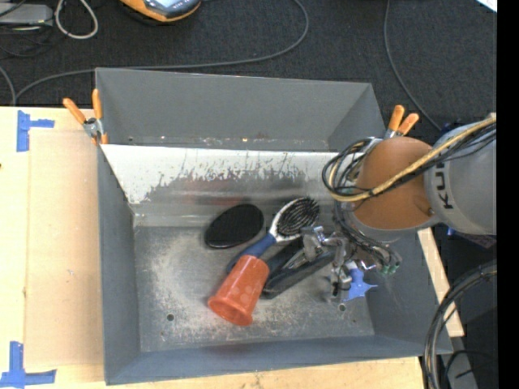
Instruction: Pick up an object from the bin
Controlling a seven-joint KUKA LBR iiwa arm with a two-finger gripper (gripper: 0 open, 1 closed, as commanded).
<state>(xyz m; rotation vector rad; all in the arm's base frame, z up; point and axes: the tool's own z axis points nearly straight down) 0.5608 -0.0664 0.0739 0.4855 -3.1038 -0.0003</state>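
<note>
Gripper (339, 275) low by a small blue piece (360, 285)
Likely reaching; spread or pinching, cannot tell; next: close firmly, lift

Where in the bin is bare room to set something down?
Bare: the left floor between the bin's left wall and the orange cup and black oval; also the front strip. Crowded: around the gripper, right of centre.

The bin (162, 298) was viewed from above and somewhat to one side, close enough that all its walls were framed; the arm (466, 181) was caught at the right edge.
</note>
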